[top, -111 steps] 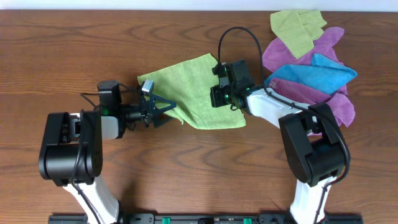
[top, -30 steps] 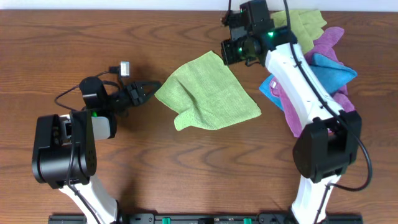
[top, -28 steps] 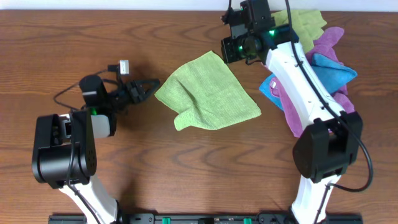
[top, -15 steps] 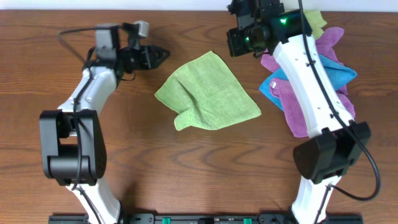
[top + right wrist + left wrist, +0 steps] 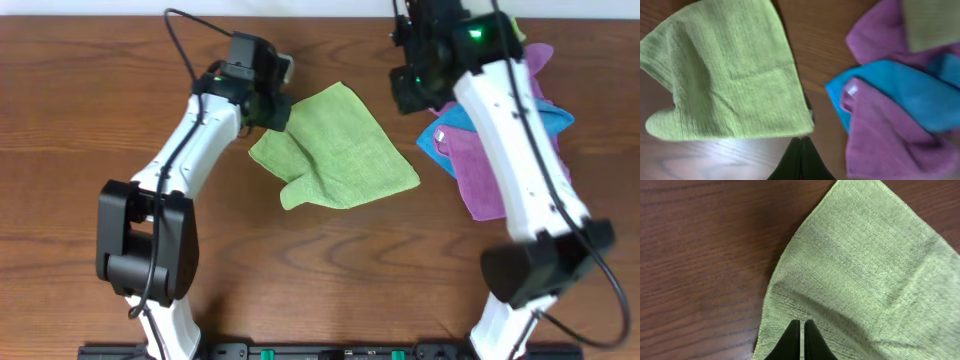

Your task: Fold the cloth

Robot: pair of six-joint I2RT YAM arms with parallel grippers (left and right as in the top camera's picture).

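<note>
- Nearest the robot, the bright lime-green square microfibre cloth (image 5: 340,150) lies on the brown wooden desk (image 5: 100,100) at the centre of the overhead frame. It sits turned like a diamond. Its lower-left corner (image 5: 293,192) bulges out as a small rumpled flap, with a shallow crease beside it.
- The rest of the cloth looks flat, fuzzy and single-layered, so no proper fold seems made yet.
- The left pincer (image 5: 801,330) hovers over the cloth's left corner, its fingers drawn almost together with only a sliver between them. It appears to hold nothing.
- The right pincer (image 5: 801,150) is closed and empty, over bare desk just off the cloth's right corner.
- The step in hand looks like the right arm drawing away from a cloth already handled. Next, I judge each pincer must open, drop onto a corner and pinch the cloth alone.
- Farthest, at upper right, lies a heap of purple (image 5: 890,135), blue (image 5: 900,95) and dull olive (image 5: 930,22) cloths, close enough to snag.
</note>
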